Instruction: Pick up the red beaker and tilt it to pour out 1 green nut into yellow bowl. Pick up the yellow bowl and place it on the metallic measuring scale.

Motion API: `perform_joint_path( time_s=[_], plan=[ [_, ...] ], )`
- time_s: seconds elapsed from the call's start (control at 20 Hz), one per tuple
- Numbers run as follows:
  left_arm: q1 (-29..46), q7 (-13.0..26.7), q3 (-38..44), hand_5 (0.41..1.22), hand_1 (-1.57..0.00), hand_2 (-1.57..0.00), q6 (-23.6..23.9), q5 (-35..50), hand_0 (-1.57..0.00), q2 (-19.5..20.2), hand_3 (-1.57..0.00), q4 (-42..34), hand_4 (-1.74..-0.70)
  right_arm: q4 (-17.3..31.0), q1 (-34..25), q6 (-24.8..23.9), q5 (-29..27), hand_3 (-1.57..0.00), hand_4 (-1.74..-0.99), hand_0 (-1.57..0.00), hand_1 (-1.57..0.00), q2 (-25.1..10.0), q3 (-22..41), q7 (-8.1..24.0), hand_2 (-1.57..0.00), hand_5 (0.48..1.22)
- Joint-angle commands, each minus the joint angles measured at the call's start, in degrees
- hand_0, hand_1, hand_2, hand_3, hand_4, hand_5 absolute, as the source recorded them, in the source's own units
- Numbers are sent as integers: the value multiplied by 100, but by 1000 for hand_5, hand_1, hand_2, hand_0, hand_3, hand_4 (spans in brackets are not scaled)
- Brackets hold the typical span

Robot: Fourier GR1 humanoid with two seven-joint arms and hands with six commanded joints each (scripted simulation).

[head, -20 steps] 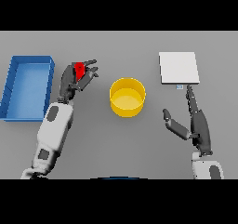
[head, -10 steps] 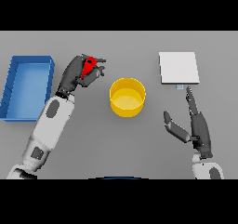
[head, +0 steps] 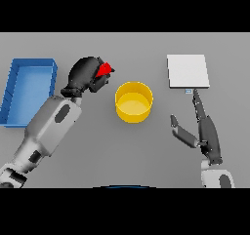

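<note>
The left hand (head: 85, 74) has its fingers curled around the red beaker (head: 103, 70) and holds it tilted toward the yellow bowl (head: 134, 102), which stands near the middle of the desk (head: 146, 151). The right hand (head: 205, 131) rests with straight, relaxed fingers near the right edge, just below the scale (head: 188, 71). A blue tray (head: 14, 117) lies at the left edge.
</note>
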Motion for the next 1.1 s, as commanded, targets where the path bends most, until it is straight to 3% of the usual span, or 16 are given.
perform_joint_path(
  time_s=[0.0,0.25,0.35,0.4,0.6,0.8,1.05],
  plan=[
    [-88,67,-230,1127,-1570,-1570,-85,-233,-1570,50,-1569,45,-1739,10,-30,-19,22,1,-1256,1,1,12,1,87,1,690],
    [-698,146,-932,1190,-1571,-1571,-440,-996,-1571,303,-1570,317,-1740,-26,51,-52,92,1,-1274,1,1,76,74,36,1,704],
    [-865,43,-1202,1201,-1571,-1571,-666,-1212,-1571,417,-1571,369,-1649,56,-13,-37,13,1,-1284,1,1,34,-18,118,1,705],
    [-1000,-6,-1324,1205,-1571,-1571,-775,-1322,-1571,481,-1571,397,-1666,31,4,-24,-32,1,-1283,1,1,46,-23,57,1,702],
    [-1476,-232,-1937,1215,-1571,-1571,-1325,-1679,-1571,507,-1277,620,-1701,122,21,-38,-161,1,-1292,1,1,99,-97,-130,1,678],
    [-1951,-688,-2562,1218,-1571,-1571,-1649,-2033,-1571,456,-1451,916,-1723,88,91,-30,-285,1,-1294,1,1,259,-64,-152,1,653],
    [-2398,-835,-3315,1220,-1571,-1571,-1986,-2511,-1571,424,-1532,1232,-1735,81,19,-92,-237,1,-1293,1,1,250,-91,-46,1,631]
  ],
)
